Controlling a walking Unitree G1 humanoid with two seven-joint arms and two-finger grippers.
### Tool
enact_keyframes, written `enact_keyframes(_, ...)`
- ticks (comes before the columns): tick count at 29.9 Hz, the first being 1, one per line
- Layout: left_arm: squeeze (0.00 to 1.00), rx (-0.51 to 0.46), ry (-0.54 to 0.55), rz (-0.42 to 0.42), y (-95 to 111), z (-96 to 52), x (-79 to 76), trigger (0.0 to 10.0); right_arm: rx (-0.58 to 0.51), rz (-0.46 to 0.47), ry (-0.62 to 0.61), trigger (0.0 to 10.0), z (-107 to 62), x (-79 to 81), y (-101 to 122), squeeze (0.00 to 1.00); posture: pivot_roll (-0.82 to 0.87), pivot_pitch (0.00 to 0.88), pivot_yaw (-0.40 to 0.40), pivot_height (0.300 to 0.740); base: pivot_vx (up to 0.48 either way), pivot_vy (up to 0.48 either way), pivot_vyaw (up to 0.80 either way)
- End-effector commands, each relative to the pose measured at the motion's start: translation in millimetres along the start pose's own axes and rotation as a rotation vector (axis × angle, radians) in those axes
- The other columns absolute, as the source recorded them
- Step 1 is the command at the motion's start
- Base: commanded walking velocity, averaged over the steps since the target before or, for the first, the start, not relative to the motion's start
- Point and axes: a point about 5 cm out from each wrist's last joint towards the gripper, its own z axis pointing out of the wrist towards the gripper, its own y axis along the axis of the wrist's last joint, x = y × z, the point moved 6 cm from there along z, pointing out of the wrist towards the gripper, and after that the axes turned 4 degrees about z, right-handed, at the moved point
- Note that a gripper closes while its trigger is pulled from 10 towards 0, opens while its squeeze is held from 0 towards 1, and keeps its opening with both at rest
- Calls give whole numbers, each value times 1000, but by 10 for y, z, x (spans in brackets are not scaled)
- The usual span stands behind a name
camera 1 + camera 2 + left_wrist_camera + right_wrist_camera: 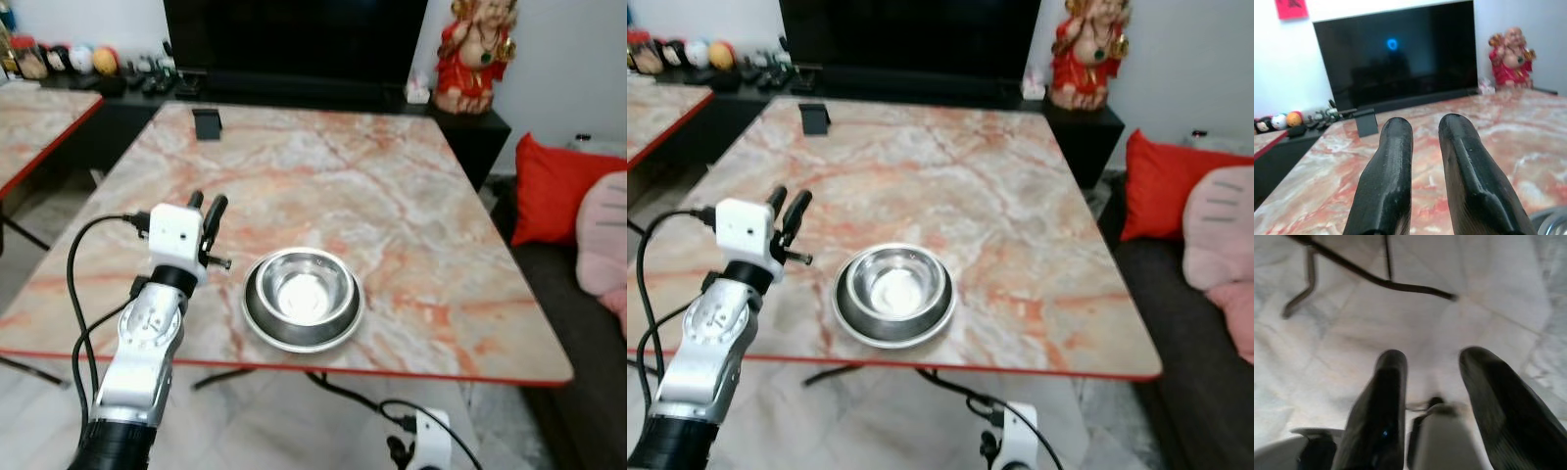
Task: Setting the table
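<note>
The left gripper is raised above the near left part of the table, its two black fingers slightly apart with nothing between them. It points away across the tabletop and stands just to the left of the steel bowl, not touching it. The right gripper hangs low below the table edge, aimed at the pale floor; its fingers are spread and carry nothing.

The bowl sits upright near the front edge of the marble table, and appears empty. Judgement: the bowl looks placed, and the step in hand is either its final positioning or clearing the arm away. Any next move calls for lifting the left arm clear without nudging the bowl toward the edge.

The tabletop is pink-veined marble with a red rim. A small dark stand sits at its far side. Beyond are a dark television, a red figurine and small ornaments. A red cushion lies on a sofa to the right.
</note>
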Motion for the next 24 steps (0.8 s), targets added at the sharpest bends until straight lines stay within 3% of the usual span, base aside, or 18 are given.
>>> enact_keyframes(1, 0, -8, -19, -4, 31, 18, -67, 10000, -3, -9, -16, 10000, -4, -79, 17, 0, 87, 0, -32, 740, 0, 412, 0)
enact_keyframes(16, 0, -16, -7, -1, 63, 22, -46, 10000, 0, -23, -2, 10000, -2, -66, 23, 0, 100, 0, -37, 740, 0, 416, 0)
enact_keyframes(24, 0, -15, 0, 2, 63, 14, -27, 10000, -3, -29, 8, 10000, -2, -57, 29, 0, 103, 0, -41, 740, 0, 418, 728)
